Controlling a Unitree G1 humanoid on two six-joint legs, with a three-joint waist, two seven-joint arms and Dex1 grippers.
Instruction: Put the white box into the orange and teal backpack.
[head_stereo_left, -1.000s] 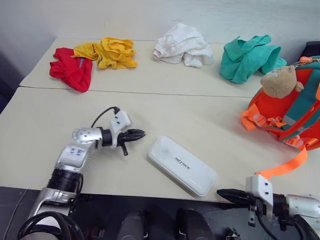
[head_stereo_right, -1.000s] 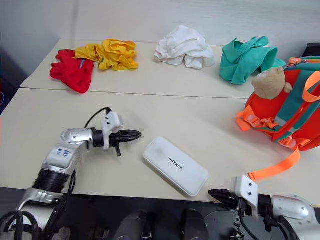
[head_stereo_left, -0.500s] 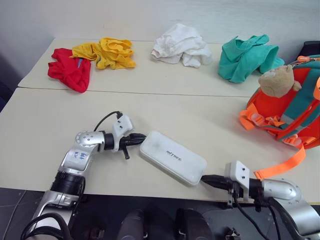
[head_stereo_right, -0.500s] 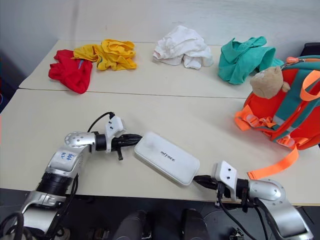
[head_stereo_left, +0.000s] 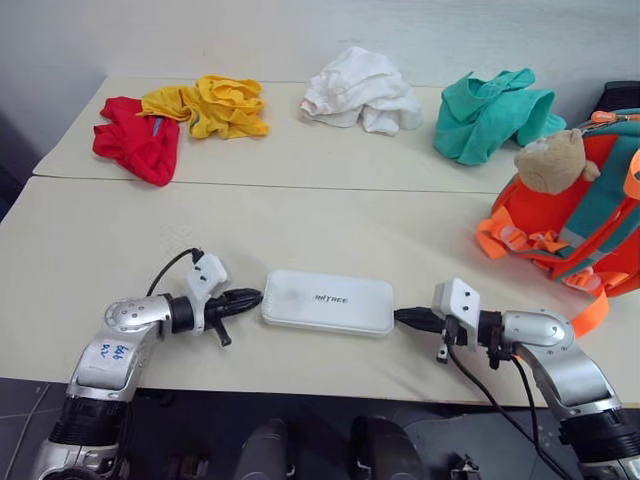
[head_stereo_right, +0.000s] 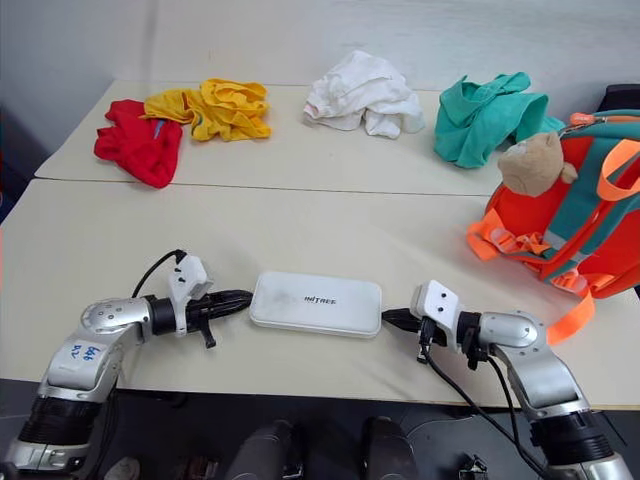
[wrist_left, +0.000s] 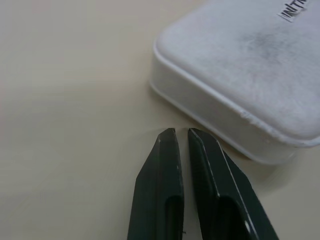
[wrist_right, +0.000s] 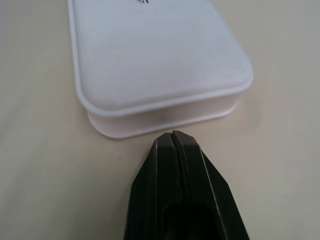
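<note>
Beige tabletop before me, flat glossy white box near edge between my two clenched grippers, left gripper, right gripper, orange and teal backpack far right, four cloth heaps behind.

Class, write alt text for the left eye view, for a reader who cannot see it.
A white box lies flat on a beige table between two shut pincers, left and right, one at each short end. An orange and teal backpack sits at the right.
</note>
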